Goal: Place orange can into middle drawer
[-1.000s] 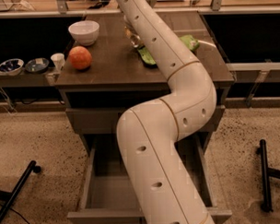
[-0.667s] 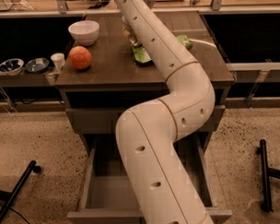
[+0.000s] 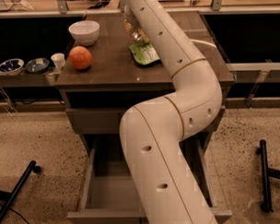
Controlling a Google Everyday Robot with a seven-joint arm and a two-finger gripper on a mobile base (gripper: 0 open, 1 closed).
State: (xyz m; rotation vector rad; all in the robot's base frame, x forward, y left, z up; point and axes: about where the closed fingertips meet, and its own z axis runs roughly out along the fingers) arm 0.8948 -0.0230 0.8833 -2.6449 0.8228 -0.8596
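Observation:
The orange can point(image 3: 136, 32), shiny gold, is at the back of the cabinet top, right against my white arm point(image 3: 177, 112). My gripper point(image 3: 129, 21) is at the arm's far end by the can, mostly hidden behind the arm. The middle drawer point(image 3: 89, 176), grey with tall sides, is pulled open low at the front of the cabinet. The arm crosses over its right half and hides its handle.
On the cabinet top point(image 3: 106, 71) are a white bowl point(image 3: 84, 32), an orange fruit point(image 3: 80, 58) and a green snack bag point(image 3: 145, 53). A shut drawer point(image 3: 92, 120) sits above the open one. Small bowls point(image 3: 11, 66) and a cup point(image 3: 58, 60) stand left. Black stand legs point(image 3: 264, 174) are on the floor.
The upper arm has shifted to the right, uncovering more of the green snack bag. The can stays by the arm's end at the back of the top.

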